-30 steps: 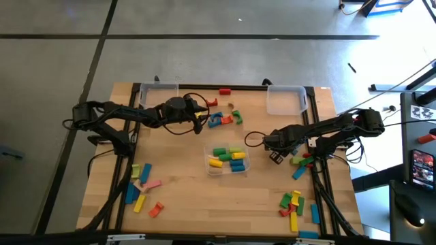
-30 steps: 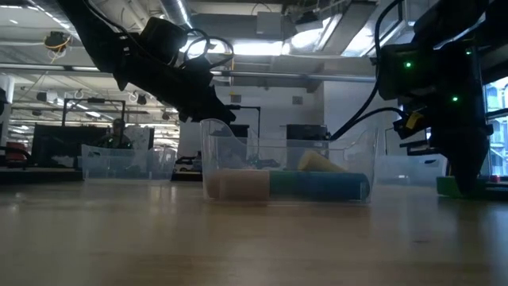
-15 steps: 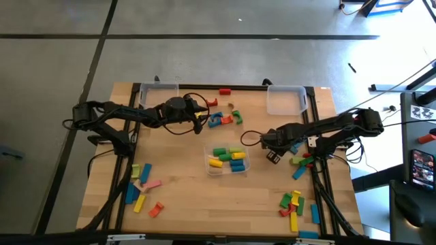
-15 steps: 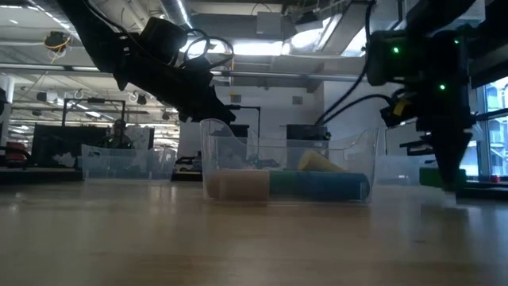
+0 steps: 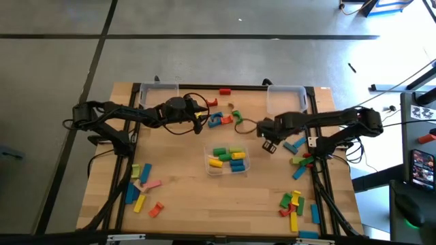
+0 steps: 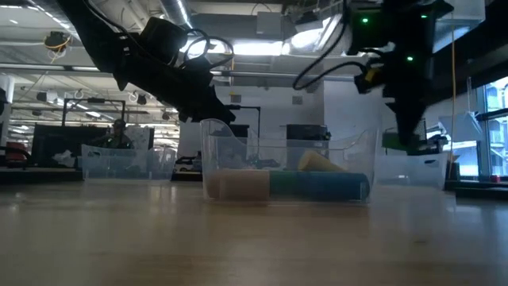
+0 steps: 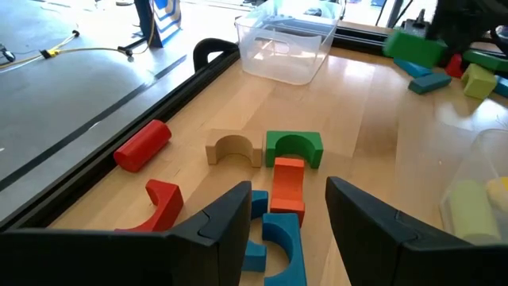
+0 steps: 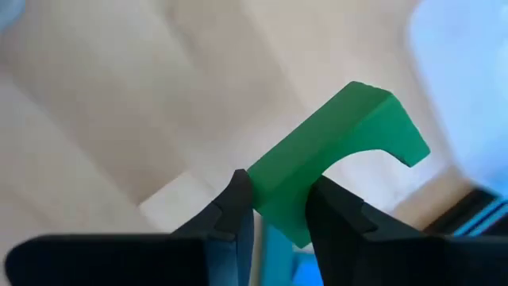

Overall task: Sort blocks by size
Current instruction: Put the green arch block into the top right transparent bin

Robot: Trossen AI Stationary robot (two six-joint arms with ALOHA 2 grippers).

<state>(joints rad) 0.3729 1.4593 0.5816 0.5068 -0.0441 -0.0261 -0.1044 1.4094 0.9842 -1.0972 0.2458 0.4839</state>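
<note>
The right wrist view shows the right gripper (image 8: 274,210) clamped on a green arch (image 8: 337,159); left gripper (image 7: 286,218) gapes.

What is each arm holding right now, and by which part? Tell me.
The right gripper holds a green arch block, its fingers pinching one end, the curved cutout sticking out beyond them. The left gripper holds nothing, open above the blocks.

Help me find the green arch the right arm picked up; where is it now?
The green arch sits between the right gripper's fingers, held above the table right of the centre bin.
</note>
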